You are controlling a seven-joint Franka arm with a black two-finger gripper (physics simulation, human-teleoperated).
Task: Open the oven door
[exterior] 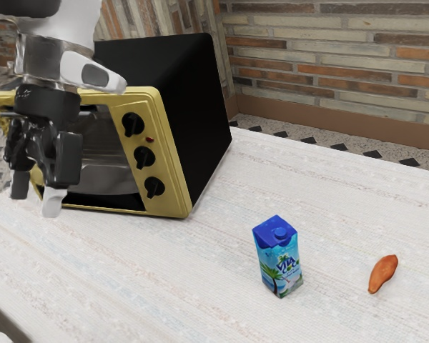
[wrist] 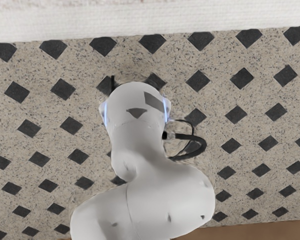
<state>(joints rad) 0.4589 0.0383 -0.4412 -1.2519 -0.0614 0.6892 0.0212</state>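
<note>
The oven point(exterior: 193, 100), black with a gold front, stands at the exterior view's left. Three black knobs point(exterior: 144, 156) run down its front panel. Beside them is the front's grey, see-through-looking area point(exterior: 104, 161); whether this is door glass or the bare interior I cannot tell. My gripper point(exterior: 36, 193) points down in front of the oven's far-left part and hides some of it. Its two fingers stand apart, with nothing seen between them. Contact with the oven's front cannot be judged.
A blue drink carton point(exterior: 278, 257) stands upright on the white table point(exterior: 200, 286), and an orange-brown item point(exterior: 383, 274) lies farther toward the exterior view's right. In the wrist view, the arm's pale base point(wrist: 140, 150) rises over a diamond-patterned floor point(wrist: 260, 135) beyond the table edge.
</note>
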